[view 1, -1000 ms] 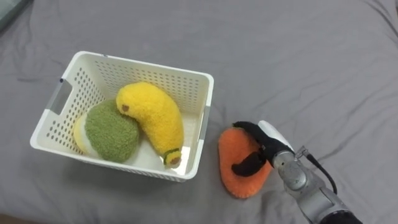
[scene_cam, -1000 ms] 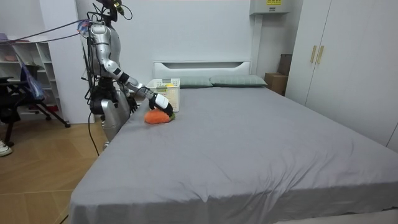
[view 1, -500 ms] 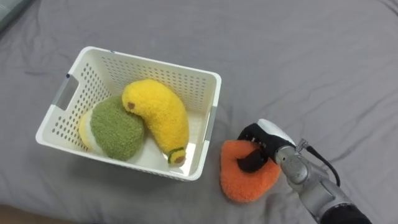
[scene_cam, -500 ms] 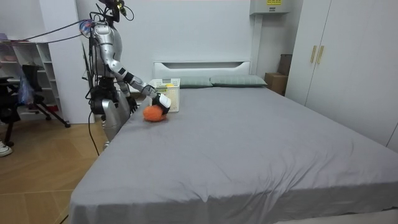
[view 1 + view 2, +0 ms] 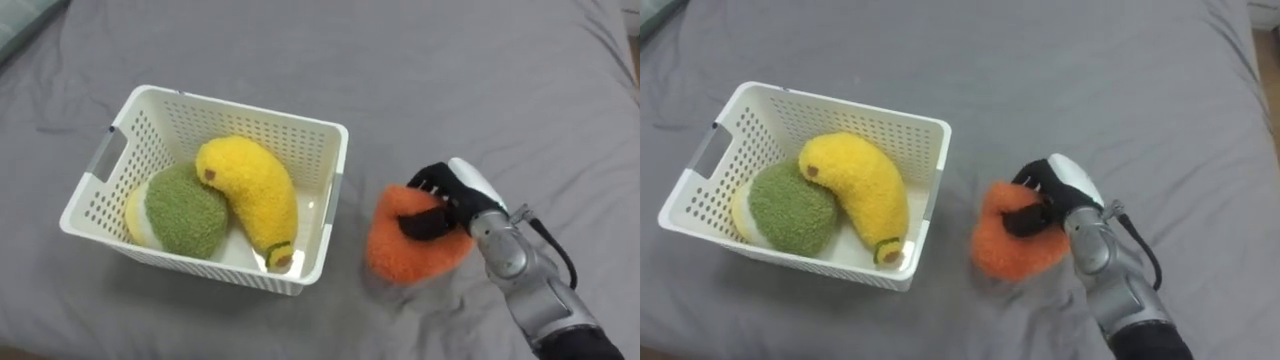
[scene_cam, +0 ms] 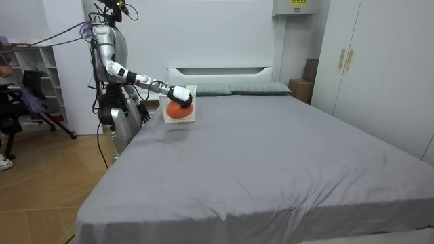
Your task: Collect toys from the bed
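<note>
Your right hand [image 5: 455,200] is clenched round the fuzzy orange plush [image 5: 405,250], held above the bed [image 5: 480,80] just beside the perforated white basket [image 5: 260,125], where a fleecy banana [image 5: 250,185] and green ball [image 5: 180,210] lie.

The right hand [image 5: 452,203] covers the far right part of the orange plush toy [image 5: 405,250], whose near edge is blurred. In the white basket [image 5: 235,122], a pale part shows at the green toy (its shape, and whether it belongs to that toy, cannot be told).
</note>
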`<state>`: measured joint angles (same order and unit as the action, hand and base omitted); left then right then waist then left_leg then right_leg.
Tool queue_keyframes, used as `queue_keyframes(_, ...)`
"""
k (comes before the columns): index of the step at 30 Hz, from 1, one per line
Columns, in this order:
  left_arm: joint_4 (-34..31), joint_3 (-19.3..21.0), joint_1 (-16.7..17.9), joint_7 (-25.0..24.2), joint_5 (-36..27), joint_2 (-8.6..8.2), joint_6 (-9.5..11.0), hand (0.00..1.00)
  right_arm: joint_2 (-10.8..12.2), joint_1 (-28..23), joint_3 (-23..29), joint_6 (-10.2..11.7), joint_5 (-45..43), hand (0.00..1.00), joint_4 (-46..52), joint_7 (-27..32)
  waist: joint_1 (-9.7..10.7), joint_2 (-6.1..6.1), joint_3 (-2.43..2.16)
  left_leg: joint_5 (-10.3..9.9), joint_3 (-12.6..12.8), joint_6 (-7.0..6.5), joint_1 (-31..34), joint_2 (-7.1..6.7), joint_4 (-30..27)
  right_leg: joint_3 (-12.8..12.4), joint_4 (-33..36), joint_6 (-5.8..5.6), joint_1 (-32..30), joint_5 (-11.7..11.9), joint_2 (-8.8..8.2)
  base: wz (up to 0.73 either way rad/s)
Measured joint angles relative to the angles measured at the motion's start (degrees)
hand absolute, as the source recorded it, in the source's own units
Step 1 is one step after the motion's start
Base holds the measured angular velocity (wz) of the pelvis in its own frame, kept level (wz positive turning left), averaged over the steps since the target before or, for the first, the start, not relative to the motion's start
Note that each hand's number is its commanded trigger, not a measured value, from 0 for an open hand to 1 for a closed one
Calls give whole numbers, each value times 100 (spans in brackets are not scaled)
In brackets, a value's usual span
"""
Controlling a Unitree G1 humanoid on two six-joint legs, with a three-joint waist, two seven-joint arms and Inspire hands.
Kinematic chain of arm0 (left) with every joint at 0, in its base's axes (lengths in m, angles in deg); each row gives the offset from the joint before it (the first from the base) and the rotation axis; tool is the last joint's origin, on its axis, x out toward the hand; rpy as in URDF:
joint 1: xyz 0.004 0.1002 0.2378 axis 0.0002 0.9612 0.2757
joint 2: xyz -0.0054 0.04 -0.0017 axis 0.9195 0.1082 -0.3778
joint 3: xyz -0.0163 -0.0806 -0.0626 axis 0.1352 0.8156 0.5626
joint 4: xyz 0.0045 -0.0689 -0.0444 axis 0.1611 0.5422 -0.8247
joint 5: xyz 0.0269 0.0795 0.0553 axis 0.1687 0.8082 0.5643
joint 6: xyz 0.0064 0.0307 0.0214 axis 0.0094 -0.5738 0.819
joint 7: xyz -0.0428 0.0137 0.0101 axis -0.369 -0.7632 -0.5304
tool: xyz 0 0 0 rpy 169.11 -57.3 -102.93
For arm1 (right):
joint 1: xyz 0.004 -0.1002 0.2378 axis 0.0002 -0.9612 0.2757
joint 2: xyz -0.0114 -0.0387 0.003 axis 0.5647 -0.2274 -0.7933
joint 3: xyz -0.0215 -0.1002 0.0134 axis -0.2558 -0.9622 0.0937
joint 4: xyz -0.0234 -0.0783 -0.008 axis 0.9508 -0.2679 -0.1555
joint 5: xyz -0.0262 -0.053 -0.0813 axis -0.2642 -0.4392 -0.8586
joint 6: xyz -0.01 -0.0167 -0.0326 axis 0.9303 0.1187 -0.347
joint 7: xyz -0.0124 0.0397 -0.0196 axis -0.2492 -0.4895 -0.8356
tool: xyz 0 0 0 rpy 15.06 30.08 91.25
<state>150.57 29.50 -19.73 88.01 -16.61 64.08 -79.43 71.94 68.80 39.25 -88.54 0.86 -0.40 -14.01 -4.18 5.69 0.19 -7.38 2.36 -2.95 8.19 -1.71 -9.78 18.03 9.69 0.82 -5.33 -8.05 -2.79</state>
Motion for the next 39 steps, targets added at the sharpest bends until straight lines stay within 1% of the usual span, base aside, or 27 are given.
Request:
queue_keyframes(2,-5,166,99,-1,2,-25,-3,0,1,-233,245,-2,208,100,304,113,-4,17,-14,-2,26,-2,-148,1,55,-56,-13,-8,111,-5,4,-12)
queue_keyframes(4,-27,290,210,4,5,-39,-3,0,-6,-399,467,-7,378,100,588,196,60,7,-19,-7,60,-8,-259,1,101,-91,-13,-21,182,-13,2,-13)
queue_keyframes(6,-30,377,279,9,4,-39,-24,0,-15,-501,636,-15,456,100,839,312,94,-15,-16,-8,90,-9,-366,2,144,-132,-8,-28,251,-17,6,-13)
queue_keyframes(8,-30,384,331,24,3,-43,-101,0,-57,-526,794,-21,511,100,1112,430,131,-54,-11,-10,179,-10,-501,17,204,-215,0,-28,318,-17,21,-18)
queue_keyframes(9,-30,384,346,24,3,-43,-114,0,-68,-528,833,-22,527,100,1187,463,139,-67,-11,-10,193,-10,-518,20,207,-224,3,-28,327,-17,23,-13)
queue_keyframes(11,-24,382,402,24,-2,-50,-130,0,-175,-528,887,-21,598,100,1433,643,248,-129,-3,-11,206,-11,-592,21,219,-238,7,-28,394,-17,23,-2)
queue_keyframes(14,-25,381,414,24,1,-62,-214,0,-197,-528,985,-21,707,100,1510,773,292,-192,-7,-13,204,-11,-681,22,225,-247,6,-28,476,-17,27,0)
queue_keyframes(15,-25,384,414,24,1,-63,-230,0,-197,-528,1009,-25,711,100,1517,773,301,-201,-13,-13,204,-11,-685,22,223,-247,7,-28,481,-17,26,0)
queue_keyframes(18,-32,389,414,50,8,-70,-259,0,-197,-527,1060,-179,618,100,1838,772,308,-221,-20,-13,218,-10,-691,26,210,-267,22,-28,479,-17,29,-2)
queue_keyframes(20,-32,394,415,72,8,-82,-284,0,-197,-527,1060,-188,613,100,2185,771,297,-218,-18,-14,234,-9,-732,30,214,-312,21,-28,500,-17,41,-6)
queue_keyframes(22,-29,402,421,81,8,-90,-289,0,-198,-526,1058,-188,630,100,2345,771,258,-213,-16,-21,235,-6,-803,29,231,-305,2,-30,576,-18,41,0)
queue_keyframes(24,-30,402,424,90,8,-90,-288,0,-197,-525,1052,-188,703,100,2397,770,212,-196,-4,-36,233,-5,-865,29,229,-290,-14,-43,647,-29,41,0)
queue_keyframes(25,-54,402,427,90,9,-91,-287,0,-198,-521,1053,-188,710,100,2399,770,171,-176,-4,-41,233,-4,-881,27,228,-295,-9,-50,657,-35,40,0)
queue_keyframes(26,-75,406,420,90,72,-91,-284,0,-197,-505,1048,-191,663,100,2405,764,72,-166,2,-41,231,-5,-877,23,228,-300,-5,-49,650,-39,39,0)
queue_keyframes(28,-95,426,413,89,251,-93,-280,0,-197,-453,1044,-199,542,100,2405,749,36,-148,12,-41,222,-5,-876,19,228,-300,-5,-52,651,-41,38,0)
queue_keyframes(31,-180,504,417,78,390,-134,-281,0,-193,-298,1018,-206,401,100,2416,714,-98,-126,26,-41,226,-6,-888,14,237,-322,-7,-56,655,-44,40,0)
queue_keyframes(32,-189,504,422,73,390,-137,-269,0,-194,-203,915,-237,387,100,2436,678,-128,-100,41,-41,222,-5,-888,16,236,-324,-2,-56,658,-44,43,0)
queue_keyframes(34,-192,510,431,87,415,-135,-225,0,-192,-30,677,-315,317,100,2490,573,-137,-58,56,-41,205,-5,-867,21,234,-294,-4,-56,649,-44,44,2)
queue_keyframes(37,-312,506,468,97,416,-145,-179,0,-191,138,378,-330,250,100,2674,338,-256,-10,41,-46,172,0,-844,16,235,-214,-10,-68,644,-51,34,8)
queue_keyframes(39,-364,507,489,96,415,-153,-104,0,-188,278,262,-330,241,100,2739,174,-347,19,35,-46,137,-1,-818,9,231,-202,-12,-71,635,-53,28,10)
